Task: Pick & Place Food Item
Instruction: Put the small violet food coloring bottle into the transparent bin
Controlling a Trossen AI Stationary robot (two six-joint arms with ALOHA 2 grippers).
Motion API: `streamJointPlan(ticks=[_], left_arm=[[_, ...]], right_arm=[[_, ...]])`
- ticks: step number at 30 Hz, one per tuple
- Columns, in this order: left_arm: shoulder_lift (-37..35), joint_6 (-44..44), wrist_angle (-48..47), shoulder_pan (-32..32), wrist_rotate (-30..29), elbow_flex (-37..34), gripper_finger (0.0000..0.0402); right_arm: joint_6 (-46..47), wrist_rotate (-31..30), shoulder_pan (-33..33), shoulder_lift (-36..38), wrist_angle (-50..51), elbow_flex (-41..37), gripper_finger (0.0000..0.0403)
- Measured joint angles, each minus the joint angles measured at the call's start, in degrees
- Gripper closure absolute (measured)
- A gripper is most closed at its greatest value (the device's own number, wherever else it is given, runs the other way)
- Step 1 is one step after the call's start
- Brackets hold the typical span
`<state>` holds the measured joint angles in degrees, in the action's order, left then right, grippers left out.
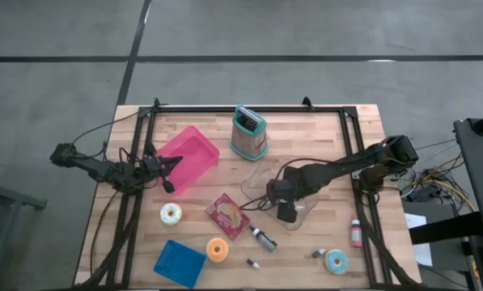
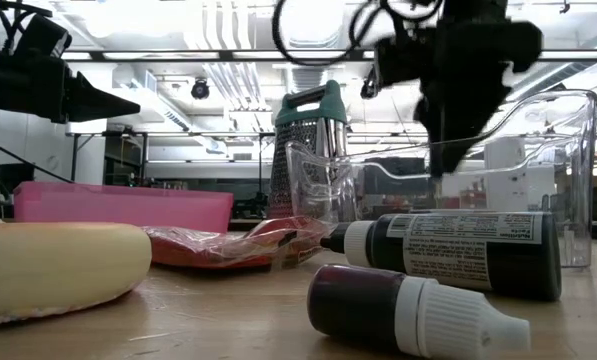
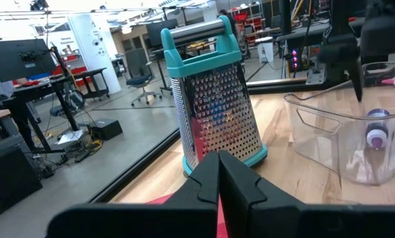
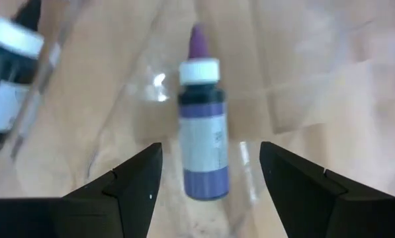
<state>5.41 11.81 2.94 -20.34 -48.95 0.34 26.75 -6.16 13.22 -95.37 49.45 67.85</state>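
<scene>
Two arms over the table, one shut and one spread

Our left arm reaches in from nine o'clock, lying low and nearly level, and our left gripper (image 1: pixel 167 183) points toward three o'clock with its fingers (image 3: pixel 218 178) pressed together. Our right arm stretches from three o'clock toward the table's centre, elbow raised, wrist bent down; our right gripper (image 1: pixel 285 213) hangs pointing downward, its fingers (image 4: pixel 134 182) spread wide apart with nothing clamped between them.
</scene>
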Motion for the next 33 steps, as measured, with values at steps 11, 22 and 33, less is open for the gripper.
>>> streamJointPlan(ticks=[11, 22, 33], left_arm=[[0.1, 0.0, 0.0, 0.0, 0.0, 0.0, 0.0396], [0.1, 0.0, 0.0, 0.0, 0.0, 0.0, 0.0396], [0.1, 0.0, 0.0, 0.0, 0.0, 0.0, 0.0396]], right_arm=[[2.8, -12.1, 9.0, 1.3, 7.3, 8.7, 0.0153], [10.7, -16.4, 19.7, 1.5, 10.5, 11.5, 0.0153], [28.2, -16.4, 29.8, 1.6, 14.8, 11.5, 0.0161]])
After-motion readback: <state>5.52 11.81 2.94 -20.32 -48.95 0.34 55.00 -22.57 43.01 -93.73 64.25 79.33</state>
